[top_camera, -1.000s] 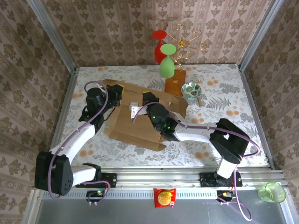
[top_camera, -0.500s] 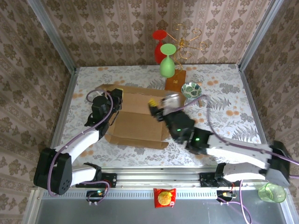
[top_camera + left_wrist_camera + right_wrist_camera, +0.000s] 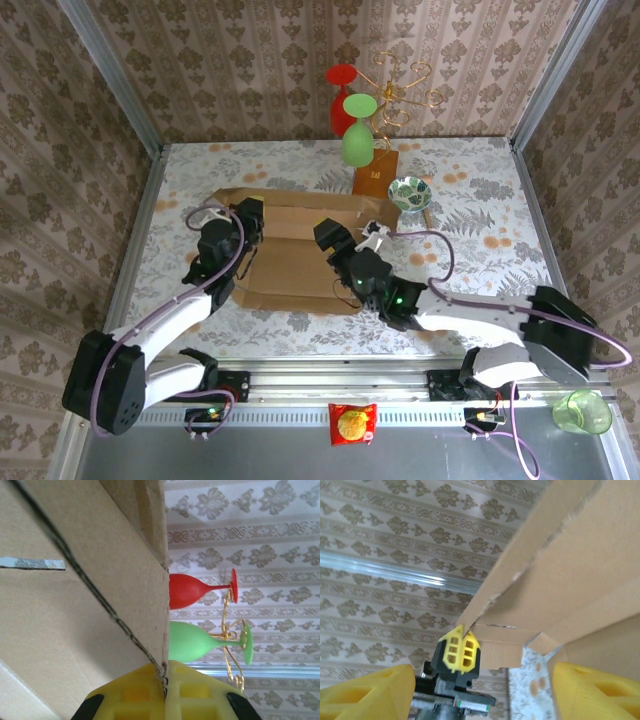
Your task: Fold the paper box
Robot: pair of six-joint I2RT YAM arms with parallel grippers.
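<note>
- The paper box (image 3: 290,262) lies on the flowered bench (image 3: 500,215), a tan sheet with its far strip raised along a crease.
- The left claw (image 3: 250,216) is at the left edge of the box and touches the cardboard.
- The right claw (image 3: 335,237) is over the right part of the sheet; its jaws are not clear from above.
- Behind the box, a gold wire stand (image 3: 388,92) carries a red glass (image 3: 340,110) and a green glass (image 3: 358,145).
- A patterned bowl (image 3: 408,192) sits just beside the stand's orange-brown base (image 3: 375,180).
</note>
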